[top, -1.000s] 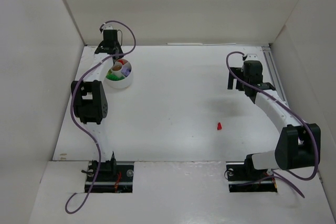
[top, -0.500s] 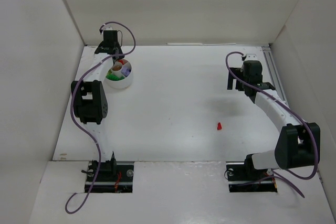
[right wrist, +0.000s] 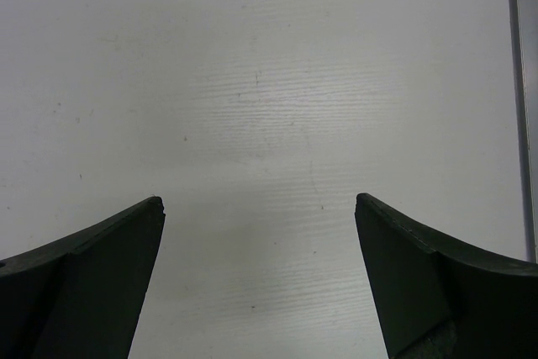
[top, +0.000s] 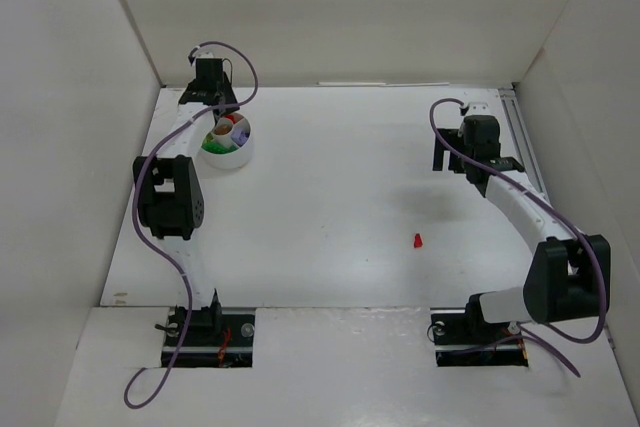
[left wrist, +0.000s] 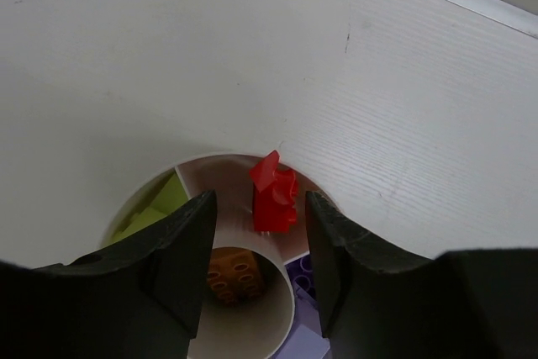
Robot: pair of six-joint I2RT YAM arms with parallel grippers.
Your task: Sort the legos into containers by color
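**Top external view.** The round white dish [top: 241, 158] stands at the far left of the bench [top: 330, 177]. Its compartments show green bricks [top: 213, 144] and patches of red, orange and purple. The left claw [top: 212, 105] hangs directly over the dish's far edge. One loose red brick [top: 417, 240] lies on the bench on the right, nearer the bases and well apart from the dish. No other stray brick is visible. The right claw [top: 472, 162] hovers at the far right, beyond that brick and not over it.

**Left wrist view.** The left claw [left wrist: 256, 208] stands narrowly parted and grips nothing. A red brick [left wrist: 273, 195] sits between the jaws in the dish's far compartment, clear of both fingers. A lime-yellow brick [left wrist: 151, 208] lies in the left compartment, an orange-brown brick [left wrist: 231, 275] in the centre well and a pale purple brick [left wrist: 307, 273] to the right.

**Right wrist view.** The right claw [right wrist: 256, 208] is spread wide and empty over bare bench.

**Assessment.** The sort appears nearly complete. The loose red brick seems to be the only piece left to collect.
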